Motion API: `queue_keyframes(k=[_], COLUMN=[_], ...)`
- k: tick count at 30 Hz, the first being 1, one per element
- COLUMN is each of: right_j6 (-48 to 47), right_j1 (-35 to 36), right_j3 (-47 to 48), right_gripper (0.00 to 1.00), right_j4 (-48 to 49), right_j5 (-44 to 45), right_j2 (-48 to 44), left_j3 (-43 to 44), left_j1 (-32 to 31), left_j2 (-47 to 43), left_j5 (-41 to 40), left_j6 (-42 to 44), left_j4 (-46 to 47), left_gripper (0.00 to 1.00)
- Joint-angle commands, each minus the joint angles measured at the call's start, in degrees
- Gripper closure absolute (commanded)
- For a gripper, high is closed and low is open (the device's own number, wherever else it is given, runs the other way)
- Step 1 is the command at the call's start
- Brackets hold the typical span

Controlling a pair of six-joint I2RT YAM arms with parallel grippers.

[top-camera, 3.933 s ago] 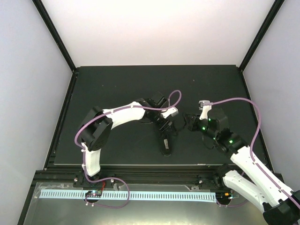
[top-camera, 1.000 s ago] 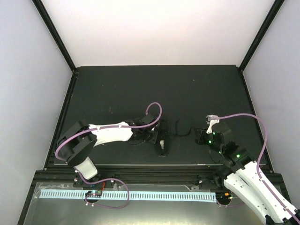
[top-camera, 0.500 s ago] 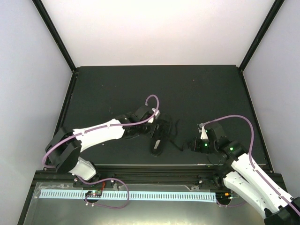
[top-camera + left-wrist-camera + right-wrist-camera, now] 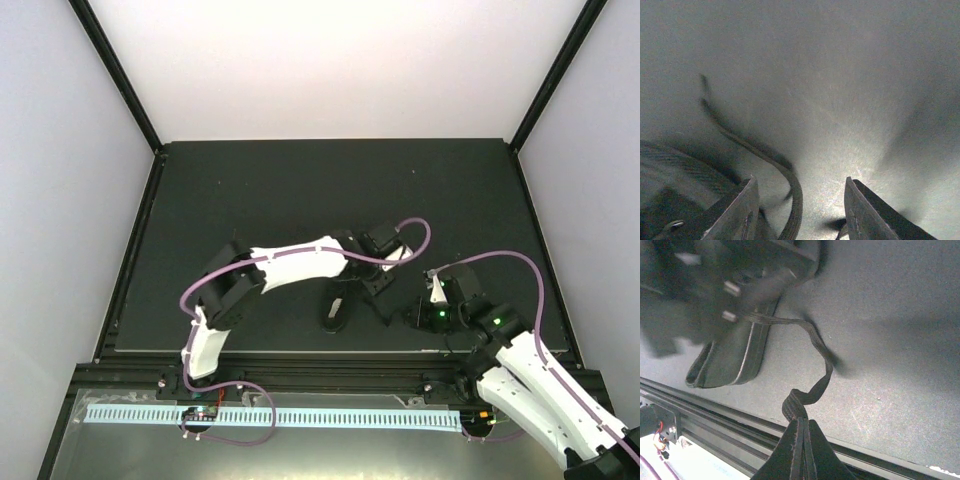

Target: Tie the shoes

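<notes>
The small black shoe (image 4: pixel 336 306) lies on the dark mat near the front edge, pale lining showing; it also shows in the right wrist view (image 4: pixel 735 360). My right gripper (image 4: pixel 803 426) is shut on the end of a thin black lace (image 4: pixel 816 342), which runs up to the shoe. In the top view it (image 4: pixel 412 314) sits right of the shoe. My left gripper (image 4: pixel 384 277) hovers just right of the shoe's top, open. In its wrist view (image 4: pixel 801 215) another lace strand (image 4: pixel 742 144) curves between the jaws, near the left finger (image 4: pixel 740 212), not clamped.
The black mat (image 4: pixel 300 180) ends at a metal rail (image 4: pixel 715 412) just in front of the shoe and my right gripper. Light walls stand on three sides. A white cable strip (image 4: pixel 300 416) runs below the table edge.
My left gripper has swung from the shoe's left side across to its right side. My right gripper has stayed near the front edge, still holding the lace.
</notes>
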Motion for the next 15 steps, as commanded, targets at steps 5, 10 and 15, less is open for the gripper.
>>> queue_keyframes(k=[5, 10, 15], right_j6=[0.89, 0.98, 1.39], right_j1=[-0.25, -0.27, -0.25], right_j3=[0.06, 0.06, 0.04], right_gripper=[0.98, 0.98, 0.98], right_j4=[-0.02, 0.52, 1.01], right_j5=[-1.46, -1.86, -2.17], right_j2=[-1.67, -2.19, -2.51], left_j3=[6.88, 8.31, 8.33], left_j1=[-2.27, -3.41, -3.57], left_j2=[8.1, 10.31, 11.04], left_j5=[-5.04, -10.23, -12.14], left_j6=[6.53, 6.79, 6.11], left_j4=[-10.16, -12.78, -14.14], left_gripper=[0.54, 0.55, 0.61])
